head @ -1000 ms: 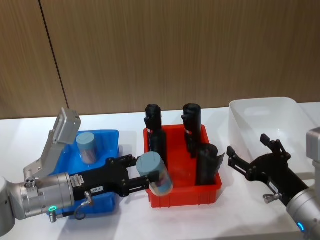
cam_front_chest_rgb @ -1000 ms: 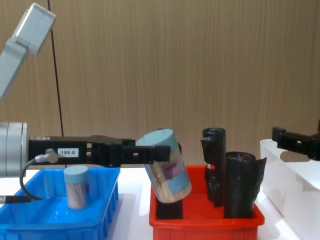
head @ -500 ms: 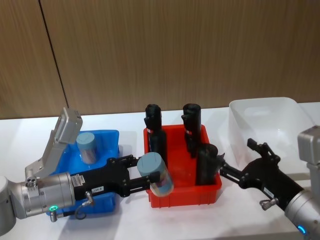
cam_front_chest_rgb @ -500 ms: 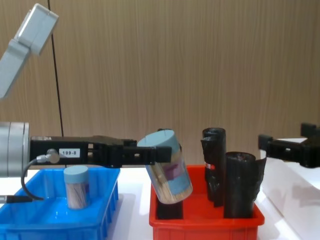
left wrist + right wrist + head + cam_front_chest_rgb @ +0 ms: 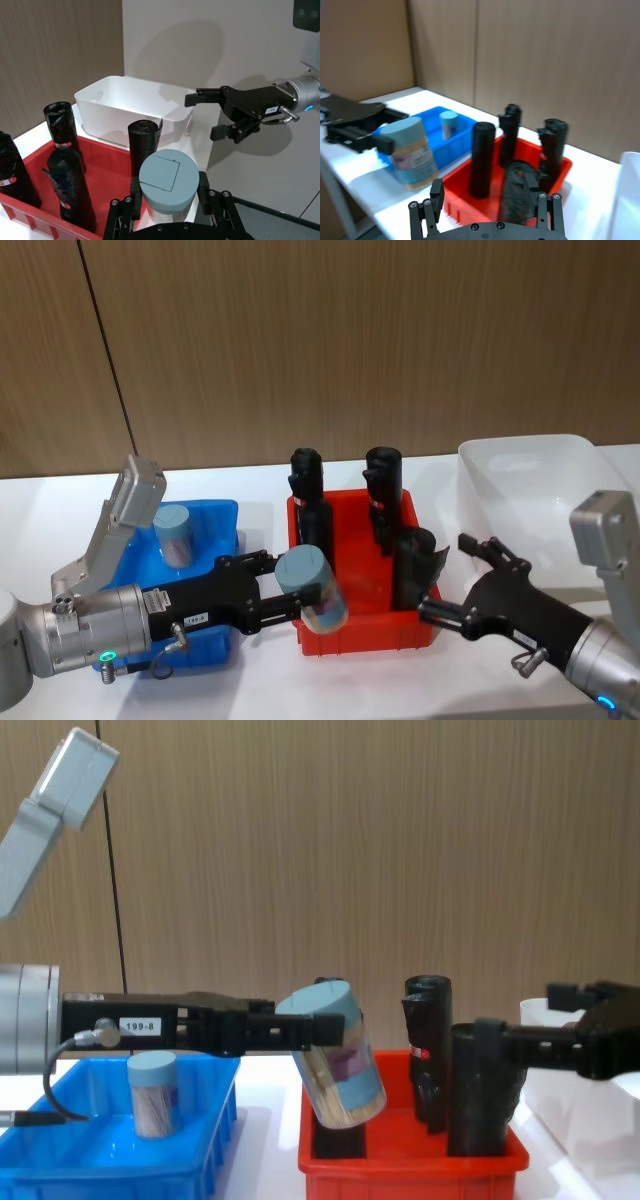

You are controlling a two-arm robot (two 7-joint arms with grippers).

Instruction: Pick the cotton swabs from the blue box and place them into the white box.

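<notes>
Over the left front corner of the red bin (image 5: 365, 635), in the head view, a cotton-swab jar (image 5: 312, 588) is kept clamped in the jaws of the left gripper (image 5: 300, 600). The right gripper (image 5: 447, 578), jaws spread and empty, has been brought leftward from the white box (image 5: 520, 450). In the chest view, the jar's long axis is seen tilted, lid up-left. A second jar (image 5: 153, 1092) stands upright in the blue box (image 5: 215, 1120).

Before me the white table (image 5: 260, 490) carries a red bin (image 5: 360, 628), the blue box (image 5: 222, 530) just left of it and the white box (image 5: 530, 480) to its right.
</notes>
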